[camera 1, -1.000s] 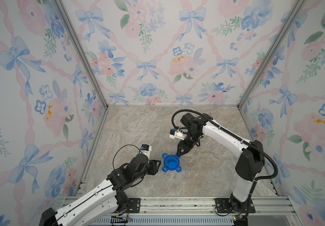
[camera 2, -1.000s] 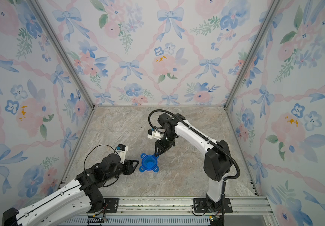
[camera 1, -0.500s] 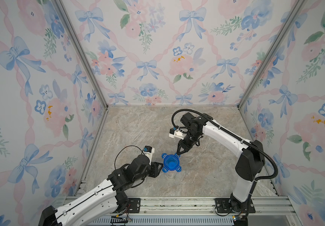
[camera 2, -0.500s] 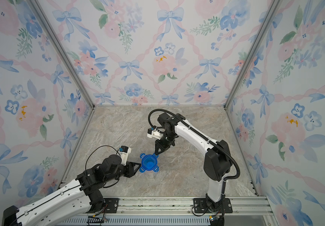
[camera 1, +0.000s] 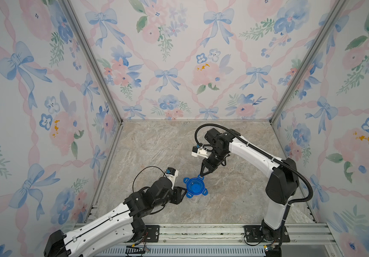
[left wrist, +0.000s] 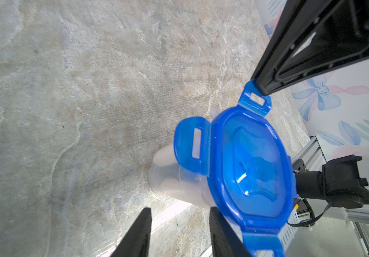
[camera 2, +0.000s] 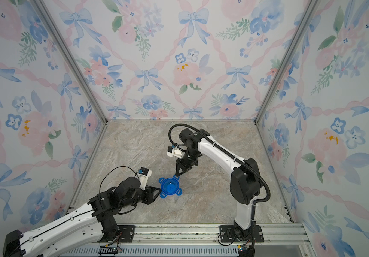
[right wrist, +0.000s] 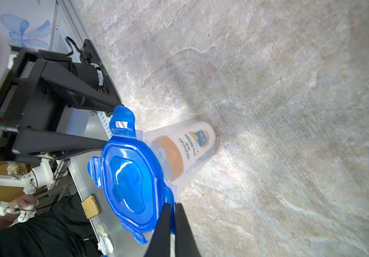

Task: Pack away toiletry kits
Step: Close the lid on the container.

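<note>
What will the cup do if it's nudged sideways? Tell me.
The cup is tall, narrow-based and carries a wide lid, so it probably tips rather than slides. Its thin translucent wall likely flexes and feels light. The left gripper flanking it should steady it.

Bare marble floor (camera 1: 157, 144) on all sides of lidded cup (camera 1: 194, 187), both end effectors crowding it.

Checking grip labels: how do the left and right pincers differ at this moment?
The right pincer is shut, pinching a tab of the blue lid; the left pincer has its jaws apart. The right points down steeply; the left lies low beside the cup. Both meet the same lidded cup.
</note>
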`<action>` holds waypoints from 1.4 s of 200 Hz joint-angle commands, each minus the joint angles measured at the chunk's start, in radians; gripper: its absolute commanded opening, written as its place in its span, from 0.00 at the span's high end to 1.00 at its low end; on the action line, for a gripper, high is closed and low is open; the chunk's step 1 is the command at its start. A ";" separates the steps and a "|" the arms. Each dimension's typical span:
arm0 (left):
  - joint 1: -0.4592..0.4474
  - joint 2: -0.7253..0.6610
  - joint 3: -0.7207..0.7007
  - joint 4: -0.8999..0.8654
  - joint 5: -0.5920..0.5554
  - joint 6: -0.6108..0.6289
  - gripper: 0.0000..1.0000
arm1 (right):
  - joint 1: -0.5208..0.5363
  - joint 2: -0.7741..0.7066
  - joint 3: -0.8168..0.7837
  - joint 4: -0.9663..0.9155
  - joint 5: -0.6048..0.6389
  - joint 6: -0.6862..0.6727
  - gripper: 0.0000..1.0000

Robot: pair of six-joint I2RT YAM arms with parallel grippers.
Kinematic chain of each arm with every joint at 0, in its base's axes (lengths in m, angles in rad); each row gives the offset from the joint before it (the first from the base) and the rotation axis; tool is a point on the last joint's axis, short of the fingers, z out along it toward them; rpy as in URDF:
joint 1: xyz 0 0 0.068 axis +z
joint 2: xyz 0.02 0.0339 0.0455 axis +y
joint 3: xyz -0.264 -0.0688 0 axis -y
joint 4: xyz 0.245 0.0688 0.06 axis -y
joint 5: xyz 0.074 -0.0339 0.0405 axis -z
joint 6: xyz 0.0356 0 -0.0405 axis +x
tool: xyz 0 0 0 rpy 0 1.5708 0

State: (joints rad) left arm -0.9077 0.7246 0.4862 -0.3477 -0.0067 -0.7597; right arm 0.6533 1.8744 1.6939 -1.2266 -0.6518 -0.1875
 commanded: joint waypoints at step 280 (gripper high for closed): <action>-0.003 -0.067 0.073 -0.100 -0.020 -0.022 0.29 | -0.040 -0.128 -0.178 0.206 -0.067 0.094 0.94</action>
State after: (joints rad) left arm -0.9077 0.6250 0.5175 -0.4248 -0.0463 -0.8055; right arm 0.6197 1.7939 1.5509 -1.0630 -0.7040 -0.1333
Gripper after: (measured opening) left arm 0.685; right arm 0.061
